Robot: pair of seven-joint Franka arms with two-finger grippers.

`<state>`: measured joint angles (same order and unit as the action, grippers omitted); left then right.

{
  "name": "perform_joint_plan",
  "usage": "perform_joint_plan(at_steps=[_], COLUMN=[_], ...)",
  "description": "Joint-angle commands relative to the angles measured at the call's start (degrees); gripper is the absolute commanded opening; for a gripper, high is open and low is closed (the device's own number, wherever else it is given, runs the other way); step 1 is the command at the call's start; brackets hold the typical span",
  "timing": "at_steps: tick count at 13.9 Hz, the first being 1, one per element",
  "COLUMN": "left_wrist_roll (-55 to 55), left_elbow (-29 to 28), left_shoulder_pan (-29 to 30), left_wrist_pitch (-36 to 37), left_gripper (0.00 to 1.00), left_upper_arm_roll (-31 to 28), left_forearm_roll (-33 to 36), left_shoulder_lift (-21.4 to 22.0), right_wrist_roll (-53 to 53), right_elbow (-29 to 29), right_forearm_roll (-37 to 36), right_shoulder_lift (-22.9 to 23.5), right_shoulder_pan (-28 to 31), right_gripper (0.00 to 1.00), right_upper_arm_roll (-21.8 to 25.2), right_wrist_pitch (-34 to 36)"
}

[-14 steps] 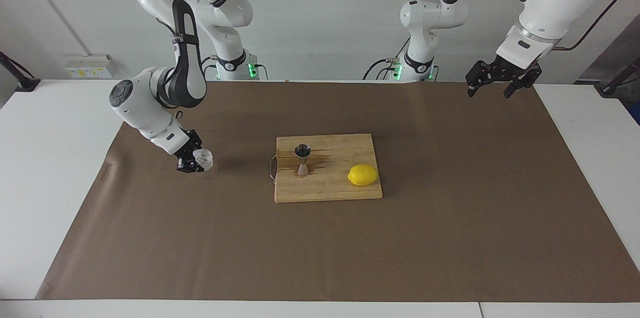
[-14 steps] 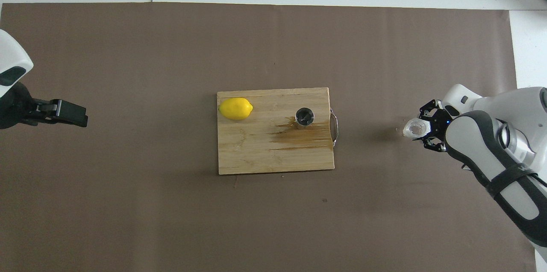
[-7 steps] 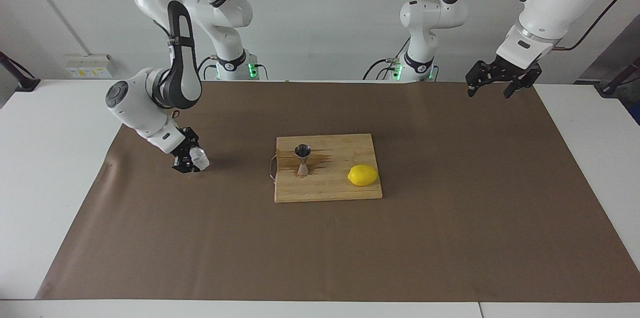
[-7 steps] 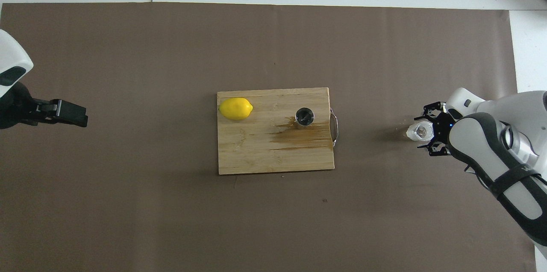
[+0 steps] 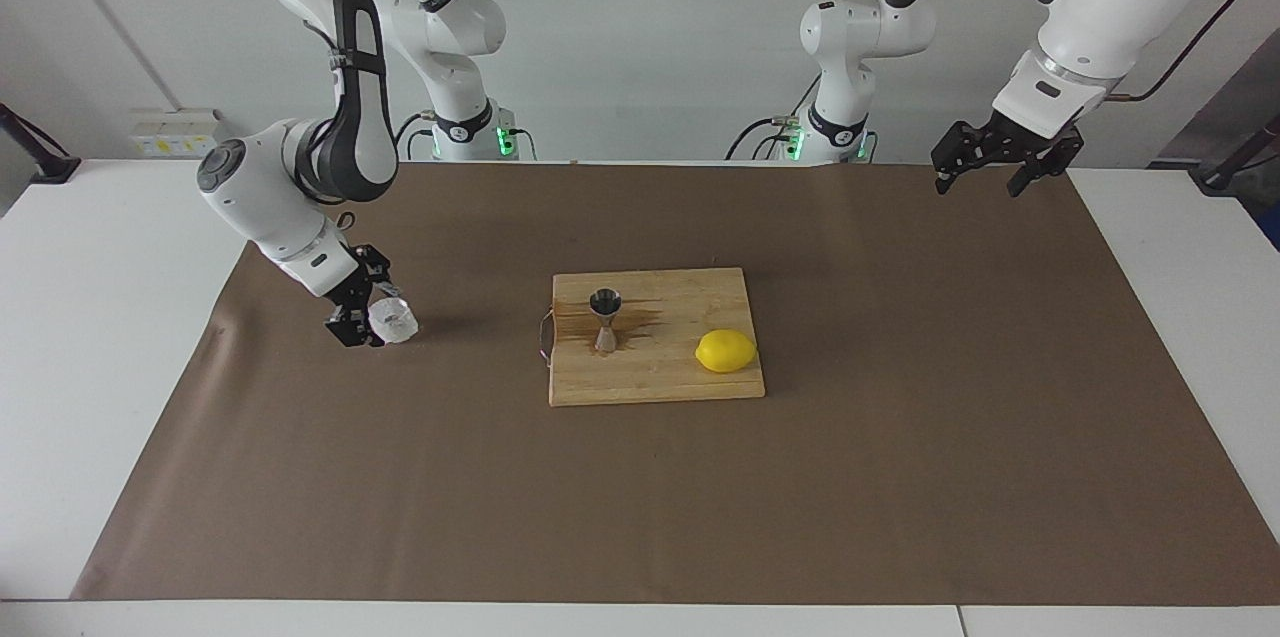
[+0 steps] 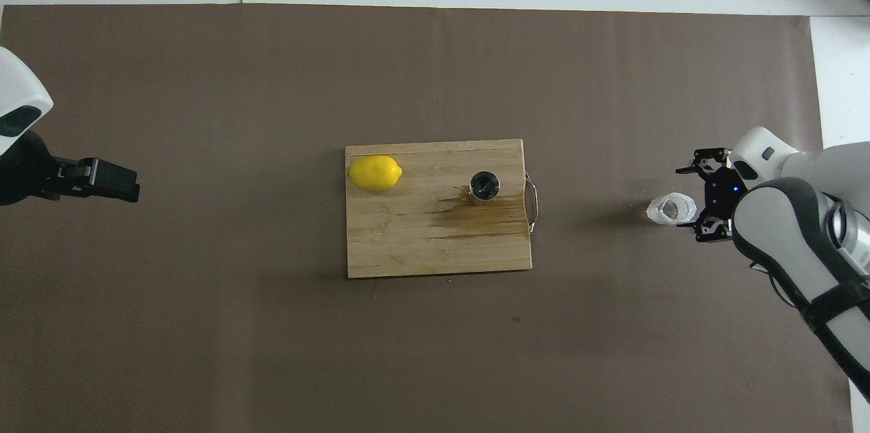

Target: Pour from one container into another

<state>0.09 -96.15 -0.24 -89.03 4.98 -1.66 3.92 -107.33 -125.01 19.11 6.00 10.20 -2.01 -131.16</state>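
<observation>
Cup (image 5: 392, 321) on the brown mat (image 5: 900, 477), toward the right arm's end of the table, upright as far as you can tell, with the right gripper (image 5: 362, 309) just beside it on the side away from the board (image 5: 655, 387). Your fingers there are spread and nothing is pinched; in the overhead view the fingertip nearer you is right at the cup's wall, the farther one stands clear, and the cup sits just past their tips toward the board.

That is the relation to watch. The cup lies between your right gripper and the jigger (image 5: 605, 319), all three roughly on one line along the table's length. The jigger stands upright on the board, at the board's end toward the right arm, beside a wet brown stain (image 6: 469, 215); a lemon (image 5: 725, 351) lies at the board's other end.

The stain suggests the pour is already done and the cup has been set down empty or near it, though you cannot see its contents. If so, your next move is straight back from the cup, away from the board, so a finger does not catch its wall.

The left gripper (image 5: 991, 162) waits, fingers spread, above the mat's edge at the left arm's end, well apart from everything. The right arm is far nearer.
</observation>
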Motion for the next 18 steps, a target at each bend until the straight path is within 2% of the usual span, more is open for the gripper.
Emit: perform_joint_plan(at_steps=[1, 3, 5, 7, 9, 16, 18], left_wrist_roll=[0.09, 0.09, 0.08, 0.09, 0.09, 0.09, 0.09], left_elbow=[-2.03, -2.03, -2.03, -2.03, -2.03, -2.03, -2.03], left_shoulder_pan=[0.15, 0.15, 0.15, 0.15, 0.15, 0.15, 0.15], left_wrist_pitch=[-0.88, -0.88, -0.88, -0.88, -0.88, -0.88, -0.88], left_gripper=[1.0, 1.0, 1.0, 1.0, 1.0, 1.0, 1.0], left_upper_arm_roll=[0.03, 0.03, 0.03, 0.03, 0.03, 0.03, 0.03], left_forearm_roll=[0.87, 0.78, 0.87, 0.87, 0.78, 0.87, 0.87], left_shoulder_lift=[1.79, 1.79, 1.79, 1.79, 1.79, 1.79, 1.79], right_wrist_roll=[2.38, 8.94, 15.71, 26.85, 35.14, 69.57, 82.48], right_elbow=[2.56, 4.77, 8.01, 10.39, 13.03, 15.32, 16.46], right_forearm_roll=[-1.27, -1.96, -6.25, -7.51, -9.95, -11.72, -14.87], right_shoulder_lift=[-1.78, -2.04, -1.43, -1.51, -1.43, -2.22, -1.96], right_shoulder_pan=[1.04, 0.35, -0.62, -3.51, -3.88, -5.55, -5.46], right_gripper=[1.0, 1.0, 1.0, 1.0, 1.0, 1.0, 1.0], right_upper_arm_roll=[-0.28, -0.28, -0.72, -0.72, -0.89, -0.81, -0.89], right_wrist_pitch=[0.82, 2.48, 2.14, 2.31, 2.84, 3.02, 3.01])
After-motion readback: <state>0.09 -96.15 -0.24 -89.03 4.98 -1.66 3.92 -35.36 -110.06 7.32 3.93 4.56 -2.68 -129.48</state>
